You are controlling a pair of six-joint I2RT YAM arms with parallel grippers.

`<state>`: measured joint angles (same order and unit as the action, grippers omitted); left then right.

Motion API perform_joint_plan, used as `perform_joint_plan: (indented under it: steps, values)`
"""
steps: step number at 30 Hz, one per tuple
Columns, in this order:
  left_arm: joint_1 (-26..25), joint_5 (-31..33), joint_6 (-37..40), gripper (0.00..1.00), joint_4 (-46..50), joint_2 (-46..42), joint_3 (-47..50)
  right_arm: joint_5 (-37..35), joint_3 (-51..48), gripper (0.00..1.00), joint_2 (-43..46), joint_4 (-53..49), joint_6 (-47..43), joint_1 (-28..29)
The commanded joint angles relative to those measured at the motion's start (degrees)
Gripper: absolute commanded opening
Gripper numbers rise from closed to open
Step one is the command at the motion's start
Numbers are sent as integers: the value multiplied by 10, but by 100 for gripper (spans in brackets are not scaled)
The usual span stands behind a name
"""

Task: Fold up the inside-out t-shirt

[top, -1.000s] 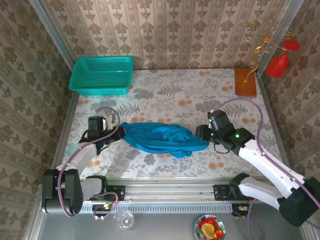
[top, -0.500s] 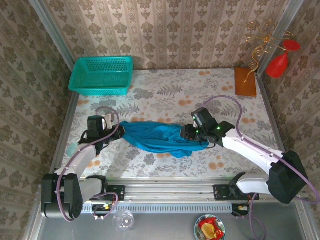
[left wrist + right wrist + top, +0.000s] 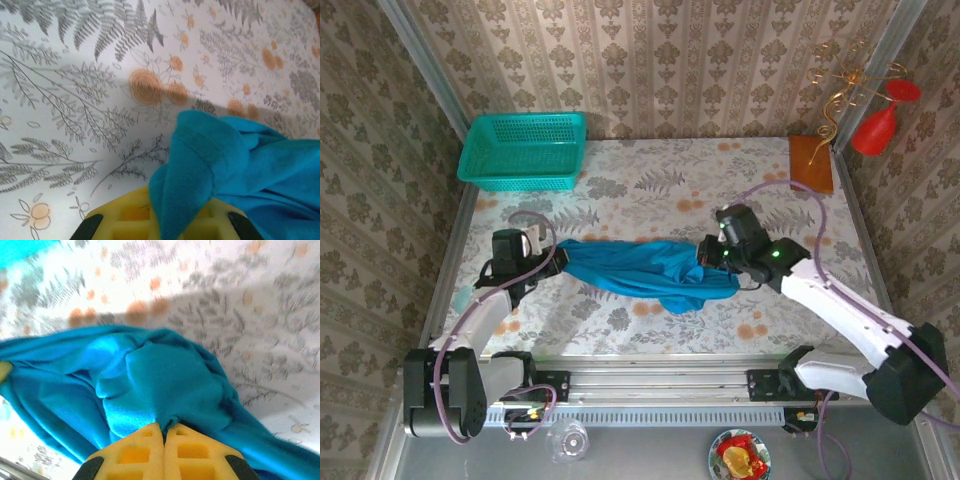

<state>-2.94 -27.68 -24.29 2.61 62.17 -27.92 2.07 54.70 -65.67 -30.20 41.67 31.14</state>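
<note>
Inside-out t-shirt [image 3: 640,272] gathered into a long, rumpled rope across the near middle of the flowered table [image 3: 720,190], well apart from the turquoise mesh basket [image 3: 525,150] at the far left corner. The left gripper [image 3: 558,262] is clenched on the shirt's left end; in its wrist view a thick rolled edge of cloth drapes down between its fingers. The right gripper [image 3: 706,262] is clamped on the cloth short of the right end, its yellow pads [image 3: 135,455] pressed flat together with a small pucker of cloth nipped at their tips. Judged from this layout, you are at the spreading step: both grippers hold cloth, but the body is bunched, and no clean fold is possible until it lies flat. To do it well, lift both held parts just clear of the table and draw them apart evenly, so the twist along the middle runs out rather than tightens. Watch the right-hand pinch, which looks shallow and could slip under tension. Whether each gripper holds hem, sleeve or shoulder cannot be told from these views, so check before you commit to a fold line. The cloth is a thin, soft, matte teal knit with no print. It creases in broad, loose folds, sags where unsupported, and will likely drag on the printed table cover rather than slide.
</note>
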Motion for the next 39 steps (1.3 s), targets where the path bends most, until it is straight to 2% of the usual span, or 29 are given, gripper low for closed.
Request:
perform_joint_plan:
  steps: [1, 10, 14, 17, 20, 26, 29, 31, 35, 39]
  values:
    - [34, -23, -12, 0, -20, -13, -26, -40, 75, 0, 42, -52, -42, -27]
    - [175, -123, -22, 0, -16, -9, -82, -60, 246, 0, 72, -158, -130, -152]
    - [221, -135, -38, 0, -17, -29, -88, -84, 263, 0, 95, -196, -147, -210]
    - [231, -135, -45, 0, -16, -43, -82, -92, 248, 0, 111, -216, -147, -246]
    - [212, -153, -47, 0, -15, -46, -76, -77, 214, 0, 124, -219, -139, -255]
    - [107, -147, -28, 0, 8, -57, -86, -10, 131, 0, 125, -186, -116, -256]
    - [79, -147, -35, 0, -11, -37, -129, -15, 135, 0, 104, -139, -128, -261]
    - [73, -151, -36, 0, -17, 0, -189, -14, 167, 0, 64, -110, -145, -278]
    - [52, -177, -48, 0, -28, 93, -352, 19, 298, 0, -34, -106, -158, -318]
    - [24, -194, -59, 0, -29, 136, -482, 3, 397, 0, -55, -108, -160, -335]
